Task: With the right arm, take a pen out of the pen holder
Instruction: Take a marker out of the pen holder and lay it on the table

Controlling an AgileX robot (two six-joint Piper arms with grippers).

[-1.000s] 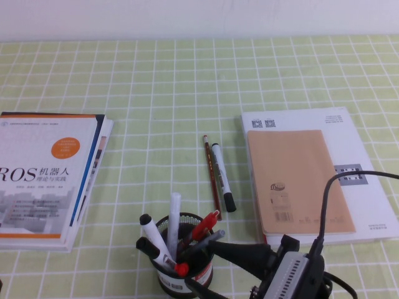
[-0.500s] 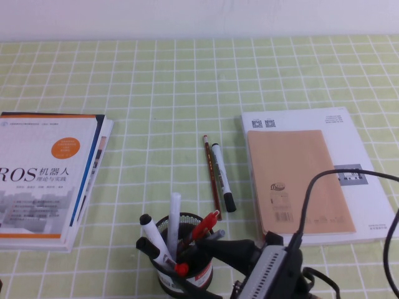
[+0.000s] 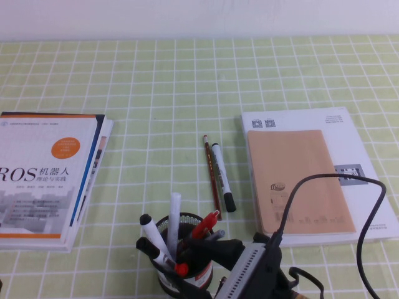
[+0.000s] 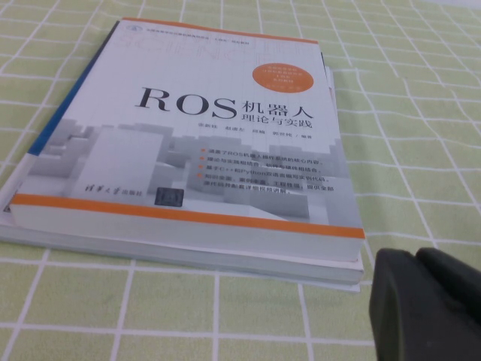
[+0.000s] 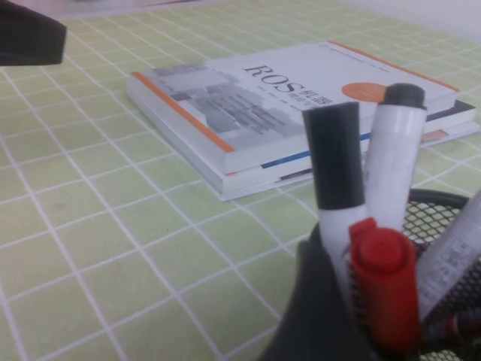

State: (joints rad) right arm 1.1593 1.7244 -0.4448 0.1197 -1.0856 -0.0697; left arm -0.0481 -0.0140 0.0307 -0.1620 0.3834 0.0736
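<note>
The black mesh pen holder (image 3: 164, 281) stands at the table's near edge, with a white marker (image 3: 174, 210), a red pen (image 3: 206, 223) and black-capped markers (image 3: 148, 225) sticking up from it. My right gripper (image 3: 192, 265) has come in from the right and is open, one finger over the holder's top and the other along its near side. A red-capped marker (image 5: 383, 289) stands right beside one of its fingers (image 5: 312, 308), with black-capped markers (image 5: 334, 169) behind it. My left gripper (image 4: 427, 304) hovers by the ROS book's corner, shut and holding nothing.
The ROS book (image 3: 43, 177) lies at the left. A brown notebook on a white book (image 3: 299, 180) lies at the right. A pencil (image 3: 211, 171) and a marker (image 3: 222, 175) lie on the checked cloth behind the holder. A black cable (image 3: 368, 205) loops over the right arm.
My right gripper has slid left, from beside the pen holder to over it, its fingers now straddling the pens. Its cable swung with it. The pens have not moved.
</note>
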